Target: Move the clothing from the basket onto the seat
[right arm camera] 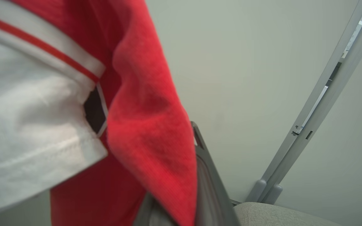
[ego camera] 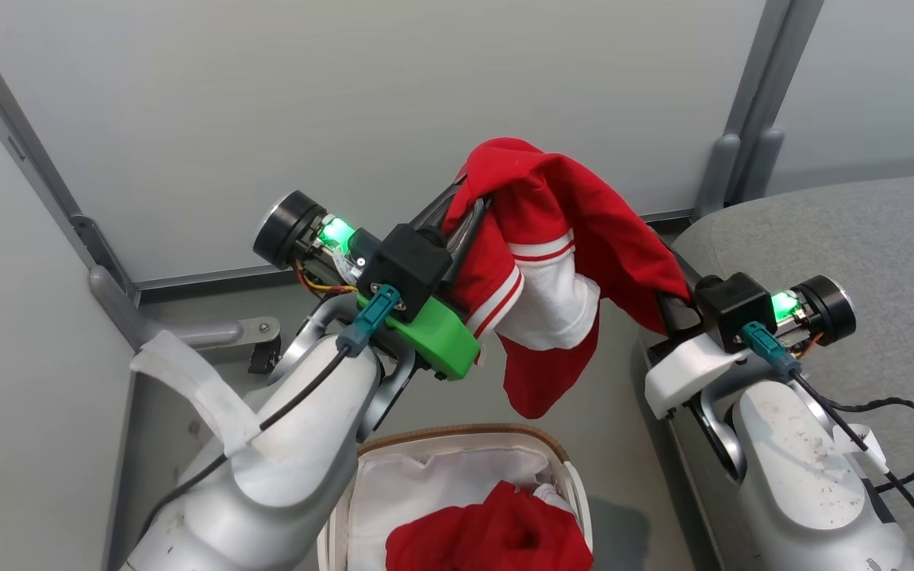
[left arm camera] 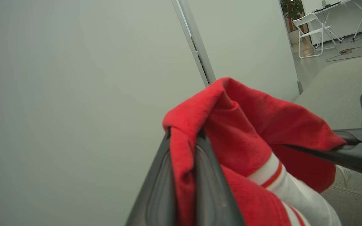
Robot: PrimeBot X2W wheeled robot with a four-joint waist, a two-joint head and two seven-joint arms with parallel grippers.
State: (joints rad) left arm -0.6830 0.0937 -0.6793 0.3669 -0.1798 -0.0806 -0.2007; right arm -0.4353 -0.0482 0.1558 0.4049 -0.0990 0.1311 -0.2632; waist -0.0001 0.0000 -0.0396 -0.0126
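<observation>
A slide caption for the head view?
Left tool and right tool hold a red striped fabric garment above the round white basket.

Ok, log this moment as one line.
left tool: shut on striped garment | right tool: shut on same | second red garment: in basket

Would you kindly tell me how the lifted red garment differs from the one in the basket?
The lifted garment hangs aloft; the basket garment lies crumpled in the basket. The lifted garment shows white striped trim; the basket garment looks plain red. Both are bright red.
</observation>
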